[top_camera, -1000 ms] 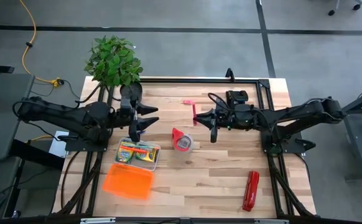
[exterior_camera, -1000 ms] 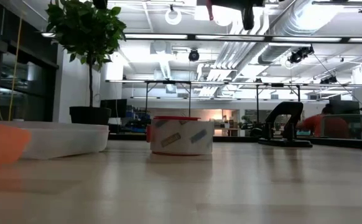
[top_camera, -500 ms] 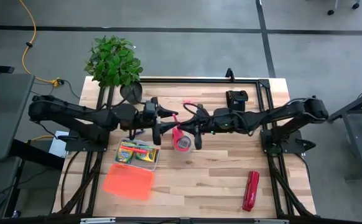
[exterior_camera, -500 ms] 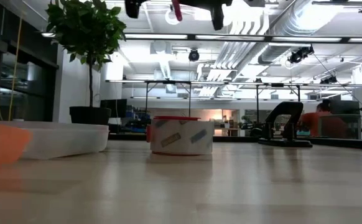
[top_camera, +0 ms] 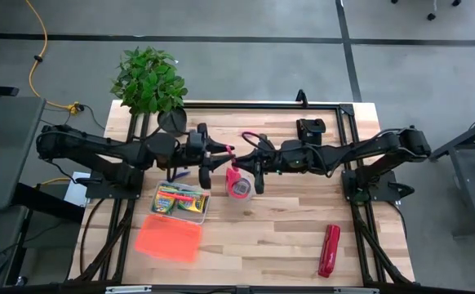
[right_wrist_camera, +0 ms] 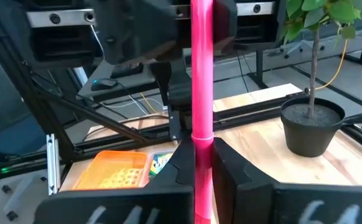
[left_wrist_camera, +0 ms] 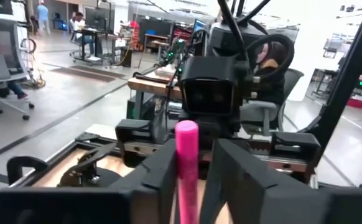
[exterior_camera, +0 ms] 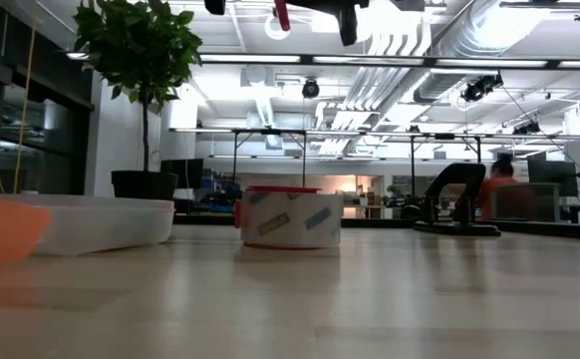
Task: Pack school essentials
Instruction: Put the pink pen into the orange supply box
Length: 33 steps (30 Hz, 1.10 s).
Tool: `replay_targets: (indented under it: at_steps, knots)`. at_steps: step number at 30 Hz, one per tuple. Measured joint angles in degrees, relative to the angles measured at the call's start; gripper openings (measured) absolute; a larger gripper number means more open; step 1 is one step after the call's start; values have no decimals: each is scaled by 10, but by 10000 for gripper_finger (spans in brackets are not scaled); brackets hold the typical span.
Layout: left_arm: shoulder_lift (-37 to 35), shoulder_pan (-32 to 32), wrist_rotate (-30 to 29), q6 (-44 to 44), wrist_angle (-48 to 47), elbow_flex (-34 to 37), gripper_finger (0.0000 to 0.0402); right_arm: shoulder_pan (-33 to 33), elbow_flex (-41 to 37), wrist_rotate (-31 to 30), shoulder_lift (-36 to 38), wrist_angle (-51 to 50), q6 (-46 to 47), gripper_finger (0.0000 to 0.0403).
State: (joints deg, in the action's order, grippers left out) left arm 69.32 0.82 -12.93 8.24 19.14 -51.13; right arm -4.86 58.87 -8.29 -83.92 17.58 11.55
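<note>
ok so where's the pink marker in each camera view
High view: the marker is a short pink sliver mid-table where the two grippers meet, above the tape roll.
Low view: it hangs at the top edge, above the tape roll.
Left wrist view: upright at bottom centre, between that arm's fingers.
Right wrist view: a tall vertical bar at centre.
Shared landmark: the potted plant, also in the low and right wrist views.

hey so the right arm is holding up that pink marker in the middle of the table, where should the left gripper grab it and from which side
Probably the marker's free end. The pink marker sits between the right gripper's fingers, its other end reaching toward the left gripper above the tape roll. In the left wrist view that end already lies between the left gripper's own fingers, so coming in across the marker from the left arm's side, away from the right gripper, suits it.
</note>
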Motion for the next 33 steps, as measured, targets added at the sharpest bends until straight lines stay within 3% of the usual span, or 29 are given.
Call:
replay_targets:
  at_steps: [7, 10, 14, 19, 25, 29, 33]
  knots:
    - [0, 0, -3, 5, 0, 0, 13, 1, 0, 3, 0, 5, -2, 0]
    - [0, 0, -3, 6, -1, 0, 19, 1, 0, 2, 0, 4, -1, 6]
    - [-11, 2, -3, -6, -37, 0, 24, 2, -1, -11, 12, -29, 3, 44]
    - [-80, 13, -21, -14, -159, 0, 13, 4, 2, -88, 82, -105, 3, 118]
    - [-178, 19, -18, -14, -241, 0, 15, 1, 0, -99, 168, -205, 0, 175]
    - [-225, 12, -4, -9, -231, 18, 14, -7, -31, -99, 208, -181, 0, 178]
    - [-254, -4, -2, 17, -199, 61, 14, -15, -89, -102, 236, -88, 19, 172]
